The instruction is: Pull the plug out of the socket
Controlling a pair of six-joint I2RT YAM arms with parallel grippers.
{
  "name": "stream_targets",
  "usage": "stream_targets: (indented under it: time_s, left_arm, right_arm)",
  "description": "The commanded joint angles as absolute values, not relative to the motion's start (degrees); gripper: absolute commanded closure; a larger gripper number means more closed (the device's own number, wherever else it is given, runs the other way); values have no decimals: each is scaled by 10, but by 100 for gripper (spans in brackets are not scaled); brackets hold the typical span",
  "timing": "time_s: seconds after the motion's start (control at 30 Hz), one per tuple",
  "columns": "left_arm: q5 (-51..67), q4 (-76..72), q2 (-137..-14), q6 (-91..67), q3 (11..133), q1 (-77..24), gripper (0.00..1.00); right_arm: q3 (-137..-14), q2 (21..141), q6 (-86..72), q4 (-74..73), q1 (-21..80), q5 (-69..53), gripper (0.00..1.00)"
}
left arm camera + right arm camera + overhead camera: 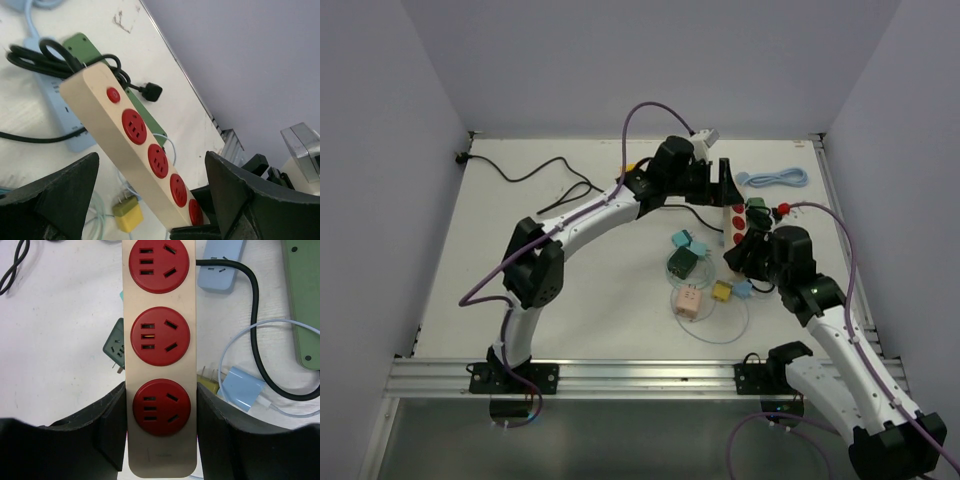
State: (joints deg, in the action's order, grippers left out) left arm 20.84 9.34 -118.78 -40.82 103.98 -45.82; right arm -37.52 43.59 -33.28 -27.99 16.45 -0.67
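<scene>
Two-arm pose: your left arm (580,225) stretches far across, right arm (825,300) bent close in.
Left claw (150,200): spread wide, cream strip (125,135) between its fingers.
Right claw (161,425): clamped on cream strip's sides.
Green strip (302,300): flat on table (570,300), beside cream strip.

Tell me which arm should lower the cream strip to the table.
Right. The right gripper clamps the cream strip at one end; the left gripper hangs open above it, empty.

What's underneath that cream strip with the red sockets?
A dark green plug cube and a yellow plug peek out beside the cream strip; it hides anything directly beneath.
</scene>
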Motion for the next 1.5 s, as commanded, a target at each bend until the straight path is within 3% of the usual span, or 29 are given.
stream_targets:
  time_s: [0.0,0.33,0.57,0.9,1.17,1.47]
  left_arm:
    - [185,171,-1200,-339,1098,-449,10]
    - [101,260,-1059,-240,1025,-433,7]
    - [12,244,-869,-189,839,-432,4]
    - [-82,239,-692,-146,653,-425,0]
    - [-176,215,-594,-99,558,-419,0]
    - [-191,162,-536,-105,471,-410,0]
  right_arm:
    - [-397,425,-325,-271,162,25,100]
    - [-424,475,-296,-276,145,98,100]
    - [-483,526,-259,-284,9,69,100]
    - [-598,617,-207,-309,-54,180,100]
    - [-590,691,-215,-270,-139,60,97]
    - [-536,764,-201,-238,-140,69,91]
